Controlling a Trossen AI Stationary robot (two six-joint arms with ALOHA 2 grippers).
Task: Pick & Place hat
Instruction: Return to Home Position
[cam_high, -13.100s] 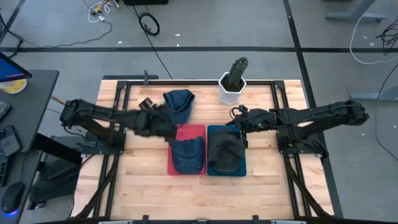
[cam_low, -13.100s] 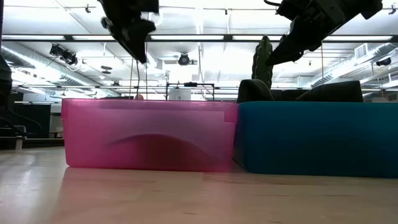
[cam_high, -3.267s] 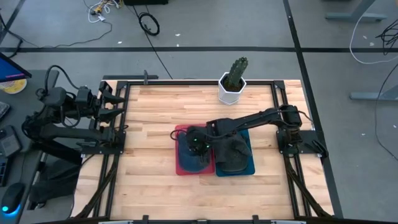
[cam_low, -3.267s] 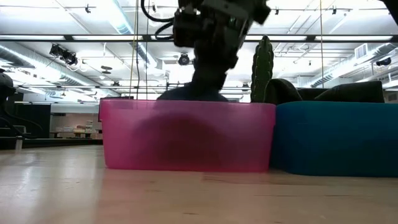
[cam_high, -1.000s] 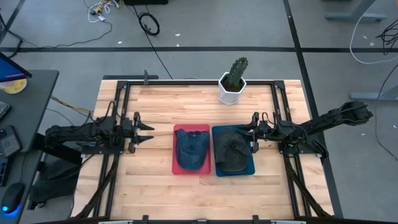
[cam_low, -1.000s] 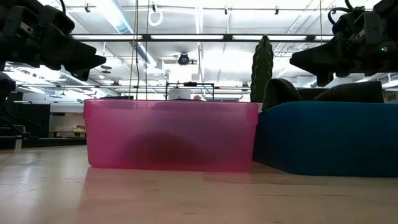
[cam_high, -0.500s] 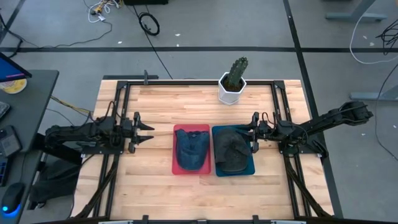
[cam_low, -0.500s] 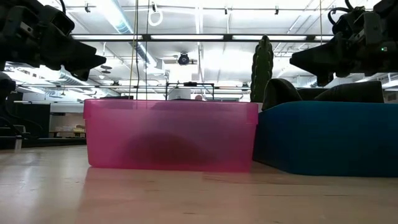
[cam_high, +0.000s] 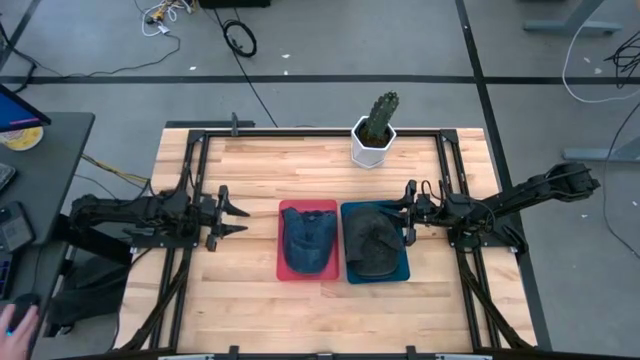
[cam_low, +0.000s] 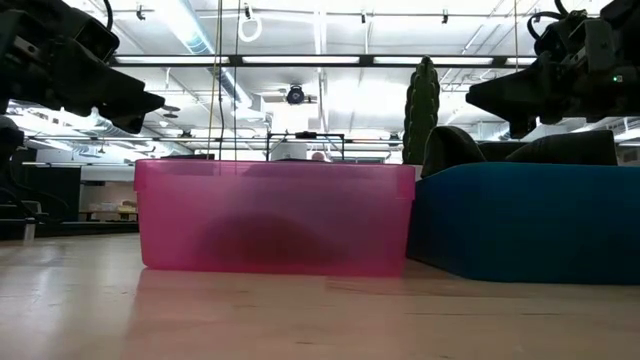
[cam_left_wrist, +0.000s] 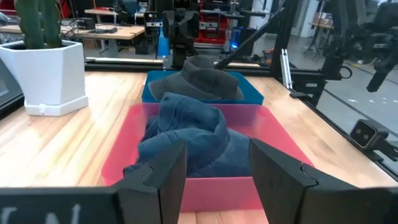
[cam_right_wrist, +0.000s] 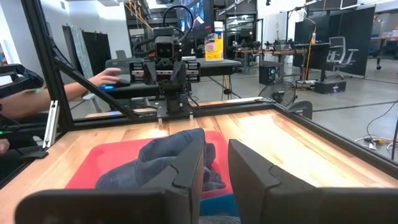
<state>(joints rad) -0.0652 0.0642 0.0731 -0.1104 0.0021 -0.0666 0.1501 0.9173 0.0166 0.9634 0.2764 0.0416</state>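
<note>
A blue denim hat (cam_high: 307, 238) lies crumpled in the red bin (cam_high: 283, 270), also seen in the left wrist view (cam_left_wrist: 186, 134) and the right wrist view (cam_right_wrist: 168, 158). A dark grey hat (cam_high: 368, 240) fills the blue bin (cam_high: 402, 272) beside it on the right. My left gripper (cam_high: 240, 215) hovers open to the left of the red bin, pointing at it (cam_left_wrist: 217, 146). My right gripper (cam_high: 405, 215) hovers just right of the blue bin, narrowly open (cam_right_wrist: 216, 140). Both are above bin height in the low view.
A cactus in a white pot (cam_high: 375, 130) stands behind the bins near the far edge. Bare wood lies in front of the bins and on both sides. A person's hand (cam_right_wrist: 109, 78) shows beyond the table's left side, and another hand (cam_high: 15, 320) at a desk.
My left arm has drawn back to the left, and its gripper has dipped a little beside the red bin. The right arm and both bins have shifted a little, the right gripper has narrowed, and the denim hat behind the red bin is no longer there.
</note>
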